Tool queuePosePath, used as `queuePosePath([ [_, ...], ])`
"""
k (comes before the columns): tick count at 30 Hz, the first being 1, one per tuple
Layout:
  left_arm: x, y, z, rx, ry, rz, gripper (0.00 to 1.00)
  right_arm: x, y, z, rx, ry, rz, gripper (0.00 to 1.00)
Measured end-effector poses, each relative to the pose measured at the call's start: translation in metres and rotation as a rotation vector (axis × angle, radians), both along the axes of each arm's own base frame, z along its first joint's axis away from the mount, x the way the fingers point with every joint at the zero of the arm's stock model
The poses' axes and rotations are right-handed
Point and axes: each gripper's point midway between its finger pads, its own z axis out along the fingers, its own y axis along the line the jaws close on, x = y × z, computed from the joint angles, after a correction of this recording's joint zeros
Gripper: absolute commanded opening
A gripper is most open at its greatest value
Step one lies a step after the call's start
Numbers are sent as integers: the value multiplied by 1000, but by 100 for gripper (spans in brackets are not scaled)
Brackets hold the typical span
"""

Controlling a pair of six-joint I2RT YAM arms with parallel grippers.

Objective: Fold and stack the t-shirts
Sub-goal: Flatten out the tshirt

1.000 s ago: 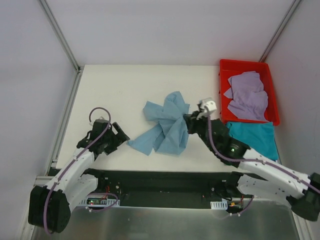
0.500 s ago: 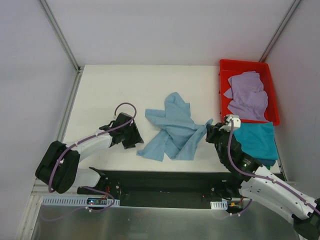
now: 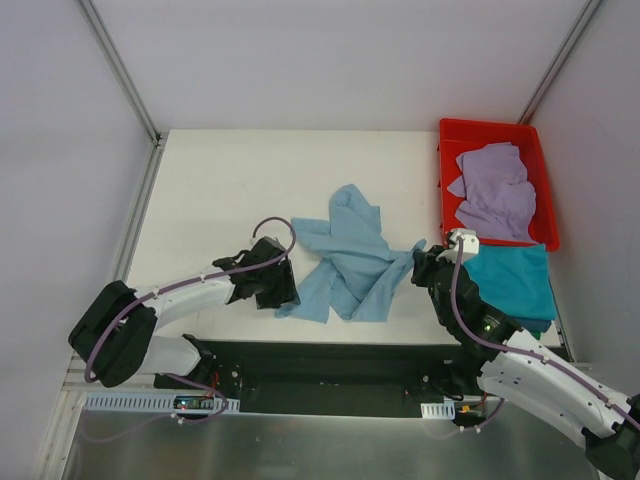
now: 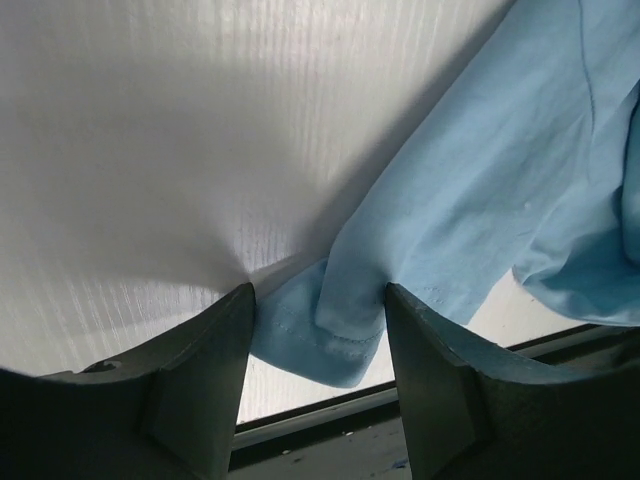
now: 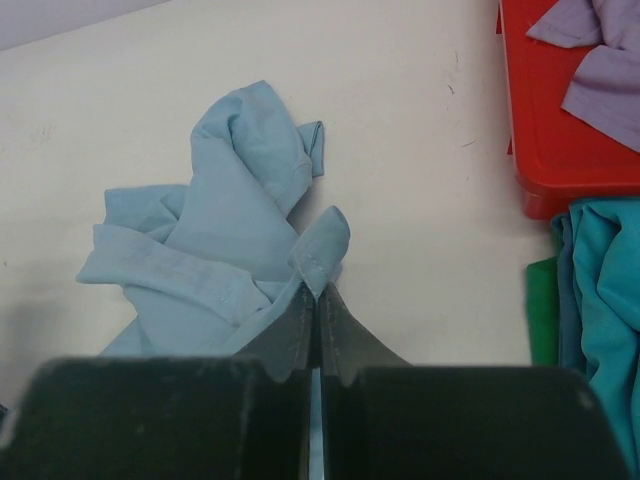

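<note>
A crumpled light blue t-shirt (image 3: 350, 255) lies mid-table. My left gripper (image 3: 283, 290) is down at its near-left corner. In the left wrist view the jaws (image 4: 318, 320) stand partly apart, with the shirt's hemmed corner (image 4: 330, 335) bunched between the fingers. My right gripper (image 3: 418, 262) is shut on the shirt's right corner; in the right wrist view the fingers (image 5: 318, 295) pinch a small fold of hem (image 5: 325, 245). A lavender t-shirt (image 3: 495, 190) lies in the red bin. A teal t-shirt (image 3: 512, 280) lies flat near it, over a dark green one (image 5: 541, 310).
The red bin (image 3: 448, 140) stands at the back right corner, against the right wall. The table's near edge and a black rail (image 3: 330, 365) run just below the light blue shirt. White walls close off the left, back and right sides.
My left arm has swung right to the shirt's near-left corner and its jaws have narrowed around the hem. My right gripper dragged the shirt's right corner to the right, then held still.
</note>
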Motion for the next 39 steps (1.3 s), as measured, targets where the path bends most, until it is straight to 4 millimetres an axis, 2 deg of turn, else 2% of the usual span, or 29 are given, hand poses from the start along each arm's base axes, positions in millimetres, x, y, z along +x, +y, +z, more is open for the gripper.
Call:
queuePosePath([
  [2,-7,-2,-1,22,0,-35,52,0,-1,0,0,0,-3,0],
  [4,-13,-4,-2,49,2,-71,44,0,-1,0,-1,1,-3,0],
  [5,-16,-6,-3,66,3,-91,37,0,-1,0,-1,1,-3,0],
  [6,-18,-8,-4,83,6,-113,26,0,-1,0,-1,1,-4,0],
  [7,-19,-10,-5,90,12,-123,6,0,-1,0,-1,1,-5,0],
  [8,-20,-13,-6,100,17,-139,0,1,-1,0,-1,2,-5,0],
  [12,-18,-18,-5,137,20,-171,0,1,-3,-1,-5,3,-9,0],
  [14,-11,-17,5,154,-14,-162,0,3,-6,-2,-19,8,-19,0],
  [16,0,-15,26,161,-87,-146,0,6,-13,-1,-61,19,-39,0],
  [18,19,-11,61,153,-203,-106,0,13,-23,12,-103,21,-78,0],
  [19,34,-9,95,133,-303,-67,0,17,-27,20,-119,19,-95,0],
  [20,42,-6,111,122,-348,-38,0,23,-35,34,-141,14,-123,0],
  [21,55,2,139,104,-414,11,0,28,-40,46,-148,5,-142,1],
  [25,97,45,243,42,-628,215,0,41,-64,122,-130,-72,-217,0],
  [27,105,65,282,39,-710,290,0,41,-73,158,-120,-117,-230,0],
  [29,104,78,325,29,-797,326,0,38,-77,194,-112,-166,-223,0],
  [33,95,91,390,-7,-929,339,0,25,-69,245,-91,-243,-128,0],
  [39,64,113,485,-86,-1132,355,0,-9,-48,316,-41,-349,75,0],
])
